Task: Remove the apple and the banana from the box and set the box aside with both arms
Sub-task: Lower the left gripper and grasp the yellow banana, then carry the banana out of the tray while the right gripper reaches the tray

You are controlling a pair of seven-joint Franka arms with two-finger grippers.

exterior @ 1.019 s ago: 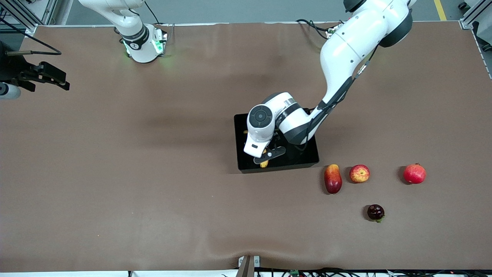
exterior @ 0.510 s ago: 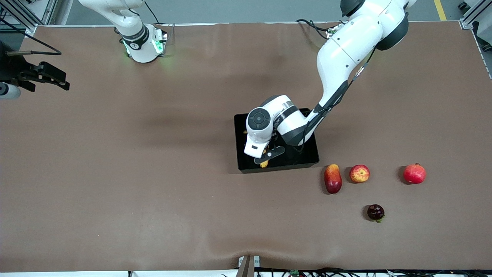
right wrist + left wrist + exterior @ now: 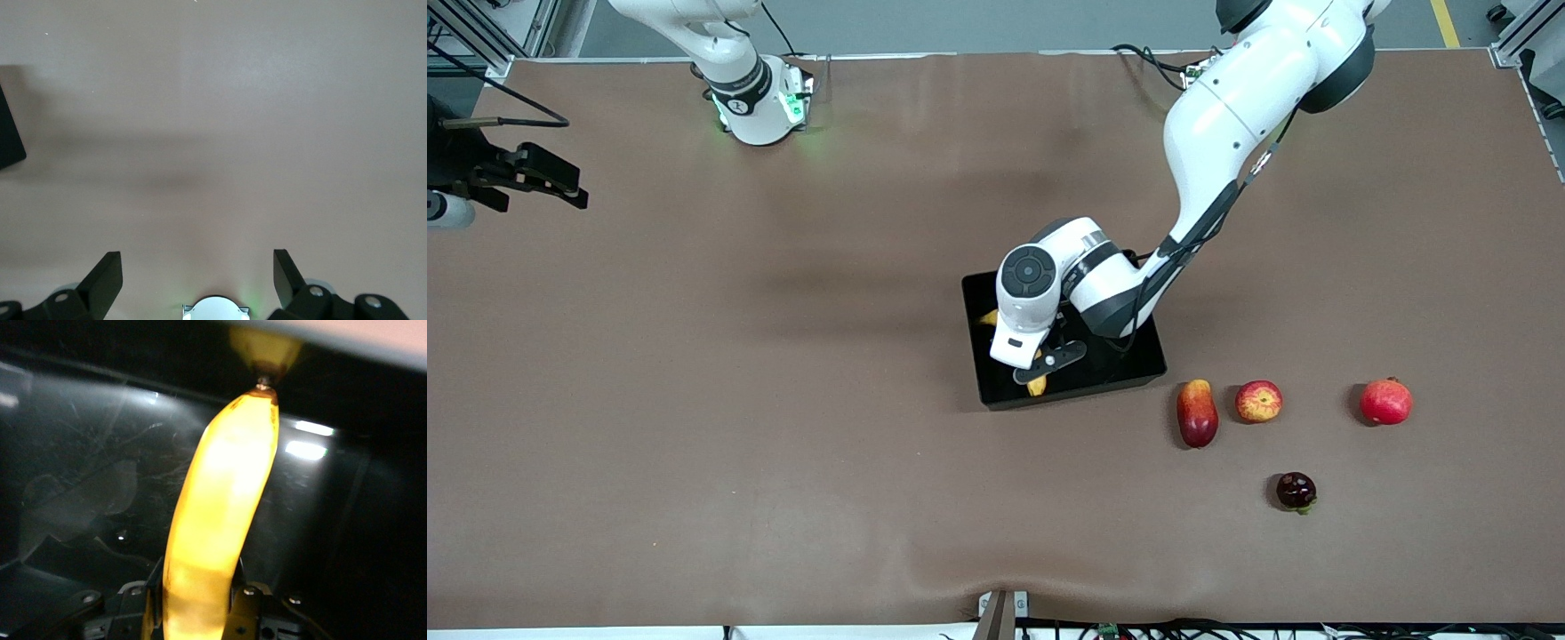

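The yellow banana (image 3: 1037,385) is inside the black box (image 3: 1134,366) at mid table. My left gripper (image 3: 1042,359) is down in the box, shut on the banana. In the left wrist view the banana (image 3: 227,493) runs out from between my left gripper's (image 3: 197,603) fingers over the glossy box floor (image 3: 100,453). The red-and-yellow apple (image 3: 1258,401) lies on the table beside the box, nearer the front camera, toward the left arm's end. My right gripper (image 3: 551,182) waits open and empty above the right arm's end of the table; in the right wrist view it (image 3: 195,263) hangs over bare mat.
A red-orange mango (image 3: 1197,412) lies between the box and the apple. A plain red round fruit (image 3: 1385,401) sits farther toward the left arm's end. A dark purple fruit (image 3: 1296,491) lies nearer the front camera than the apple. The right arm's base (image 3: 760,107) stands at the table's back edge.
The box has turned and shifted slightly toward the right arm's end. More of the banana's end now shows beside my left wrist. The right arm has not moved.
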